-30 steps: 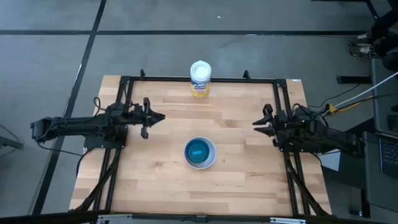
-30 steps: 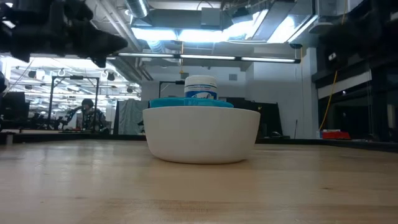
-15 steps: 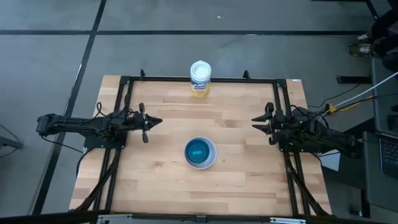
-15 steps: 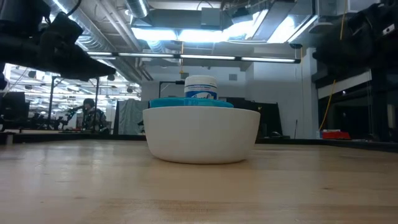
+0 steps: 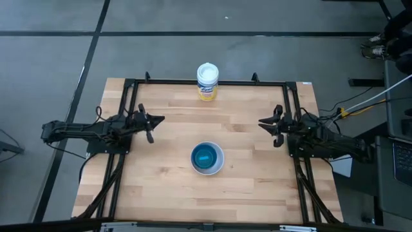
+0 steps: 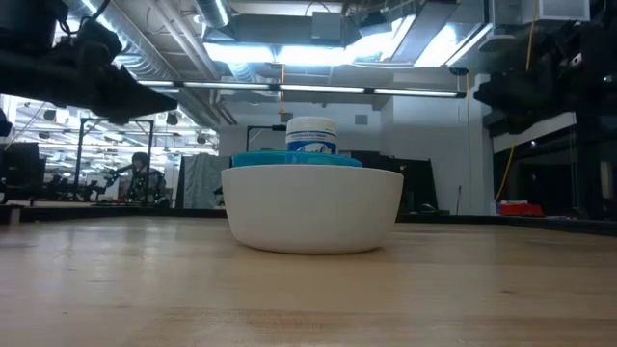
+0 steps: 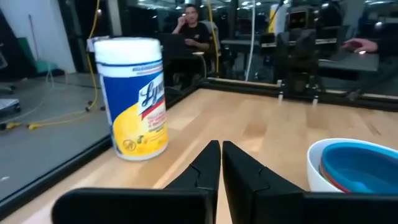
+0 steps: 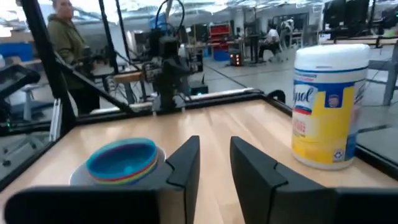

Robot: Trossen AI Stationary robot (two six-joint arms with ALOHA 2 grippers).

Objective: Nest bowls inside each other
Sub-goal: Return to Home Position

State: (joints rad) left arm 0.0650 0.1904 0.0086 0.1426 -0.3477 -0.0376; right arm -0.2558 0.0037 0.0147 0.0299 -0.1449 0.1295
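Note:
A white bowl (image 5: 207,158) stands upright on its base in the middle of the wooden table, with smaller bowls nested inside it. A teal one (image 5: 206,156) is on top, and its rim (image 6: 297,159) rises above the white rim. Coloured rims show under the teal bowl (image 8: 122,160). My left gripper (image 5: 161,118) hovers at the table's left side, shut and holding nothing, its fingertips together (image 7: 221,148). My right gripper (image 5: 261,122) hovers at the right side, open by a narrow gap (image 8: 214,149), with nothing in it. Both point level toward the table's middle.
A white canister with a yellow label (image 5: 207,82) stands at the table's far edge, behind the bowls (image 6: 311,135). A black frame (image 5: 129,103) runs along the table's left, far and right sides. People sit and stand in the room beyond (image 7: 193,25) (image 8: 65,37).
My left gripper has drawn back toward the table's left edge and sunk a little. My right gripper has sunk a little at the right side. The nested bowls have kept still.

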